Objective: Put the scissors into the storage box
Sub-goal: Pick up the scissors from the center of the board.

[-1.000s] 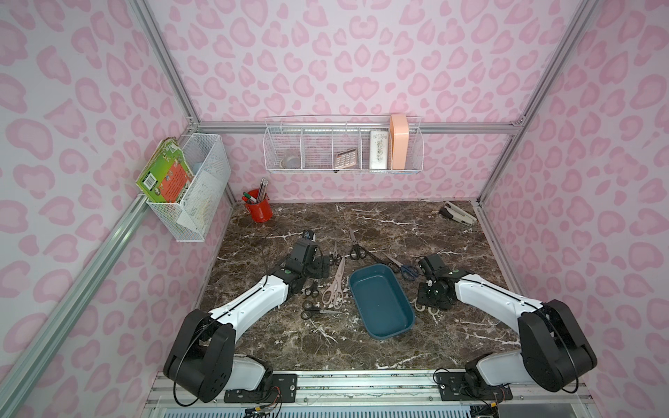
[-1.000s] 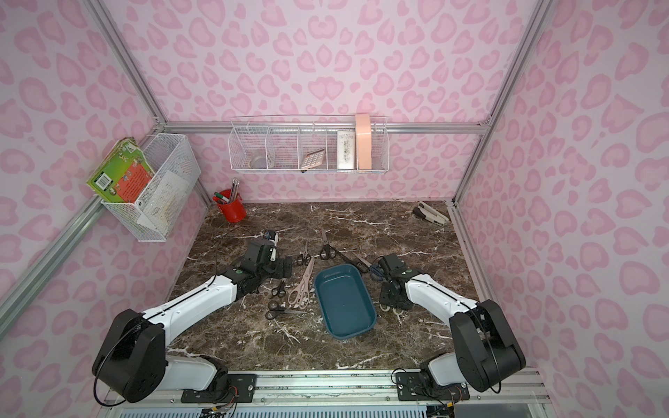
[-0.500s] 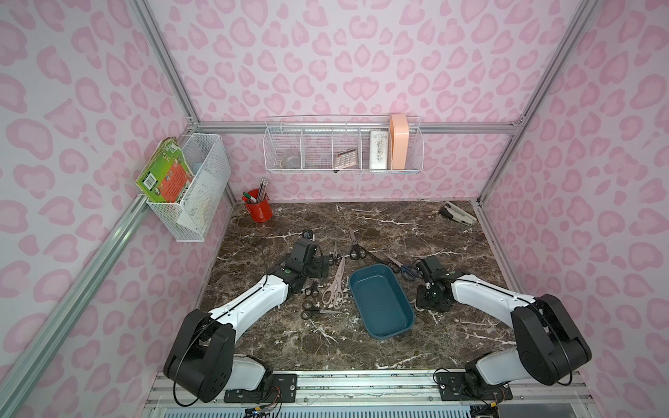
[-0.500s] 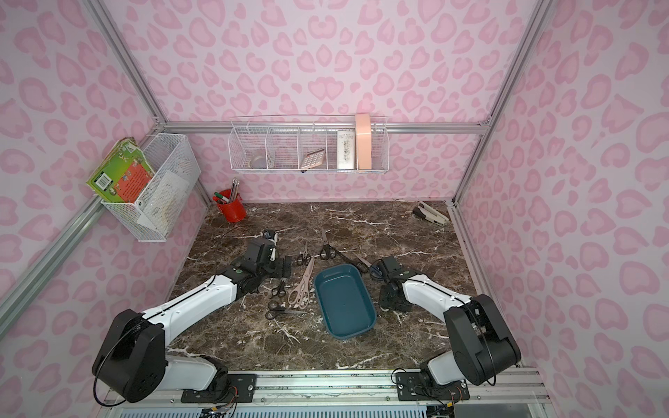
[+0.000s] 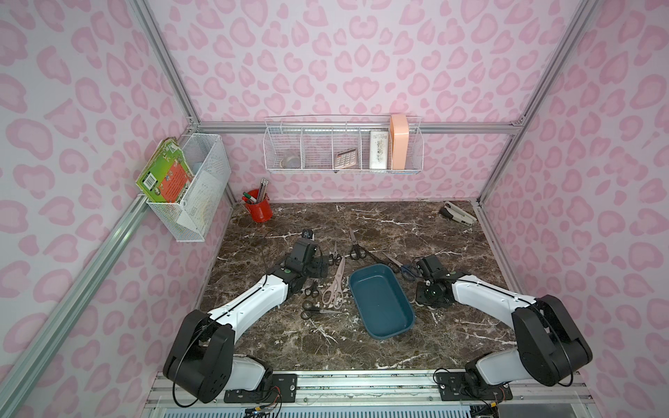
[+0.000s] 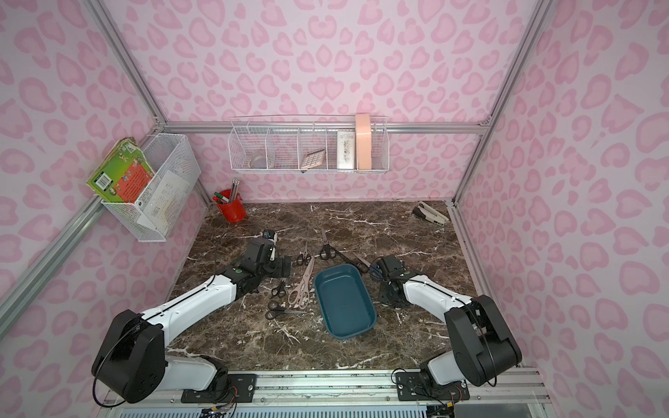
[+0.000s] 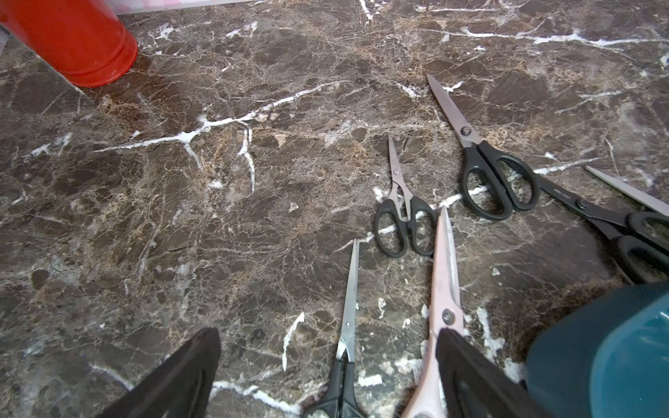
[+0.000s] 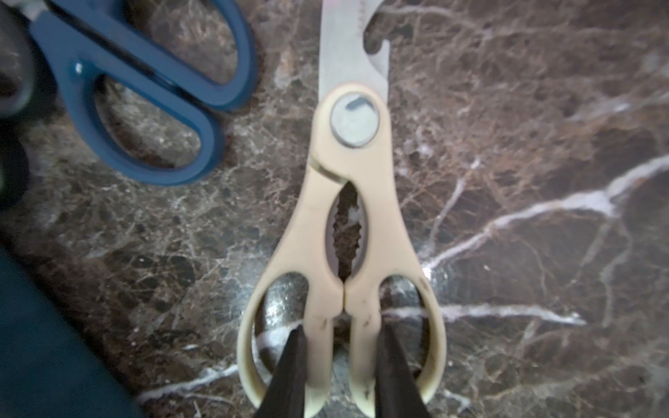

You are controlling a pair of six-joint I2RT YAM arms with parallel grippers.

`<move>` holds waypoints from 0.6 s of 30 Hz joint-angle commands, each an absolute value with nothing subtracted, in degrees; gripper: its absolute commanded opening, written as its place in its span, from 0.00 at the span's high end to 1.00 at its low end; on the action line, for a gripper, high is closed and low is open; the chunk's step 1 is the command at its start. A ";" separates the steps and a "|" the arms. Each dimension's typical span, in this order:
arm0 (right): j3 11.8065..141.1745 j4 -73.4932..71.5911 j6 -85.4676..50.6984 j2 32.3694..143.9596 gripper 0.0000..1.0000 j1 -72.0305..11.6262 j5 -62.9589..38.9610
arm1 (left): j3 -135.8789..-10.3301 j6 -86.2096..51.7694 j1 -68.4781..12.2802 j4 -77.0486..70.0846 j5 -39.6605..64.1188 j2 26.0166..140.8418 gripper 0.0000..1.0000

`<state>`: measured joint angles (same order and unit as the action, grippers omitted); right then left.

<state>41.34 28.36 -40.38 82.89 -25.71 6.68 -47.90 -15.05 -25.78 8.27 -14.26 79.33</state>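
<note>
The teal storage box (image 5: 380, 300) lies empty mid-table. Left of it are the pale pink scissors (image 5: 336, 286) and several black-handled pairs (image 5: 356, 249). My left gripper (image 7: 327, 336) hangs open above them, a slim black pair (image 7: 347, 343) between its fingers and one finger (image 7: 470, 380) over the pink pair (image 7: 443, 289). Right of the box, my right gripper (image 8: 340, 365) has a finger in each handle loop of cream-handled scissors (image 8: 351, 202) and pinches the two inner bars together. Blue-handled scissors (image 8: 144, 108) lie beside them. In both top views the right wrist (image 5: 430, 289) hides the cream pair.
A red pen cup (image 5: 259, 210) stands at the back left and a stapler (image 5: 458, 213) at the back right. White wire baskets hang on the back wall (image 5: 344, 152) and on the left wall (image 5: 188, 191). The box's corner (image 7: 615, 354) sits close to my left gripper.
My right arm has shifted slightly toward the box, and its jaws have narrowed onto the cream scissors' handle bars. The left arm has not moved.
</note>
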 commanded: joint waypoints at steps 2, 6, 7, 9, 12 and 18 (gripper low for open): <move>44.04 35.00 -39.80 78.86 1.00 -25.50 10.12 | -48.23 -15.12 -25.80 9.03 -14.77 79.19 0.02; 48.19 38.01 -38.10 75.51 1.00 -24.87 11.59 | -48.42 -15.40 -25.75 9.03 -14.68 79.38 0.02; 49.11 38.65 -37.77 75.12 1.00 -24.87 11.75 | -48.42 -15.46 -25.80 9.05 -14.59 79.41 0.02; 51.17 39.57 -37.20 74.55 1.00 -25.32 11.33 | -48.56 -15.69 -25.77 9.21 -14.68 79.45 0.02; 53.21 39.64 -36.05 74.23 1.00 -28.68 9.57 | -49.53 -18.83 -25.54 11.28 -17.18 79.44 0.02; 57.88 39.24 -37.01 74.55 1.00 -42.34 10.31 | -50.94 -20.04 -22.41 13.49 -15.79 79.23 0.02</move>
